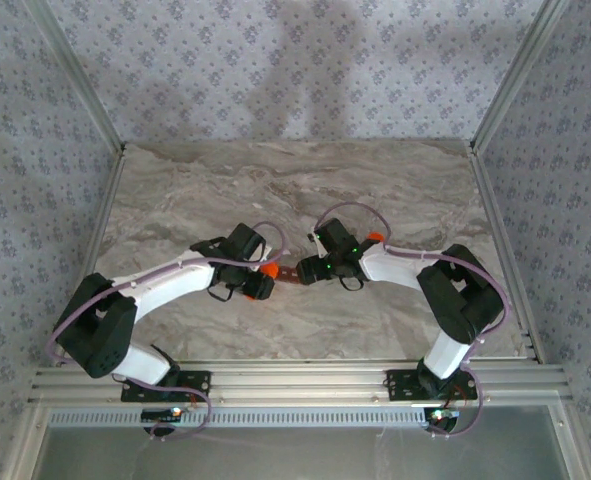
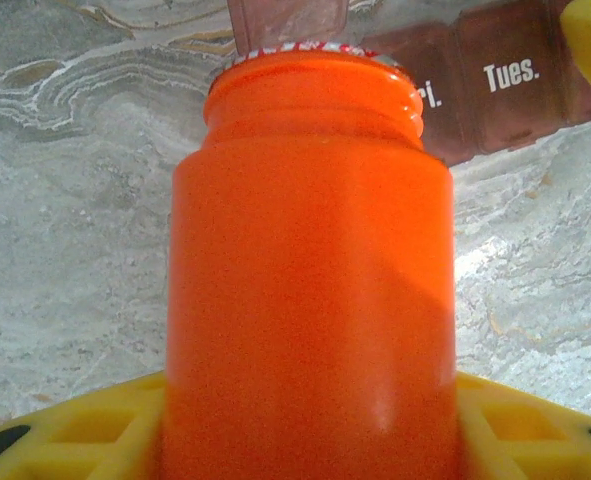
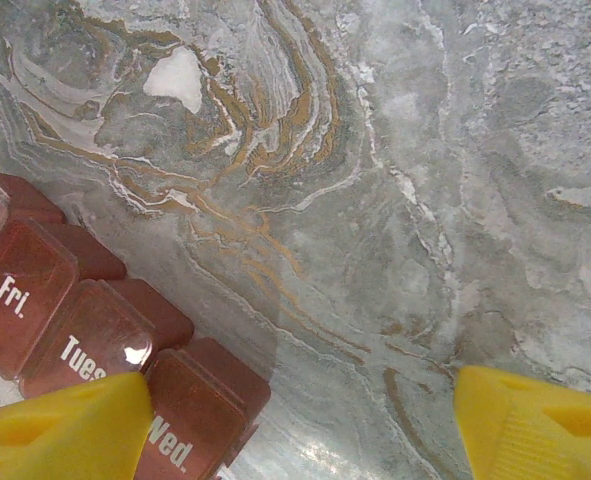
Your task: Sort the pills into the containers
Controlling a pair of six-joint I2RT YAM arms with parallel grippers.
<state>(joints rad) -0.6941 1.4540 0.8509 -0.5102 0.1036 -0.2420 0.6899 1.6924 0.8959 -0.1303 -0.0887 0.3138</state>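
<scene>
From above, the left gripper [image 1: 258, 282] and right gripper [image 1: 310, 268] meet mid-way across the marble table [image 1: 275, 190], with the orange pill bottle [image 1: 268, 270] and the dark red pill organizer [image 1: 288, 273] between them. In the left wrist view, the yellow fingers [image 2: 85, 430] clamp the bottle; it is uncapped, its mouth aimed at the organizer, where one raised lid [image 2: 285, 20] stands beside the closed "Fri." compartment [image 2: 508, 80]. In the right wrist view, that gripper's jaws are spread wide, holding nothing, one finger over the organizer's "Wed." end. No pill shows anywhere, so the sorting seems barely begun: pouring and filling each compartment remain.
</scene>
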